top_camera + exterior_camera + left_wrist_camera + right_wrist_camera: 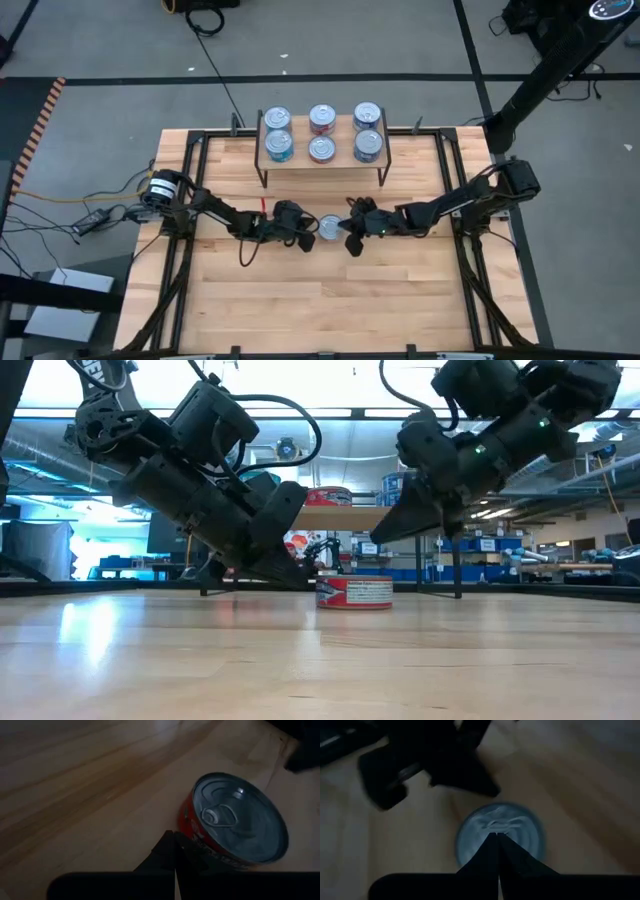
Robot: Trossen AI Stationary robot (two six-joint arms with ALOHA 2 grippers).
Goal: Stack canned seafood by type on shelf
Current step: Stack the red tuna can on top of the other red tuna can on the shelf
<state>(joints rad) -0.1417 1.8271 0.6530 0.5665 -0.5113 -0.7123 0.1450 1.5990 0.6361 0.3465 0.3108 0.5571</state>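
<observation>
Tin [354, 592], red-labelled and upright with its pull-tab lid facing up, sits on the table [330, 300] in front of the shelf [322, 162], between the left gripper [290, 568], fingers pressed together just beside it, and the right gripper [385, 532], also closed, hovering above it.

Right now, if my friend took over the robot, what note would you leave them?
Left gripper: shut, empty, low on the table beside the red can.
Right gripper: shut, empty, on the can's other side, just above the table.
Shelf: six tins on top, in three columns: blue, red, blue at the back, and the same colours in front.
Done: those six are placed. Whether any are stacked cannot be told.
Left: the red can sits alone on the table; it probably belongs with the middle red ones.
</observation>
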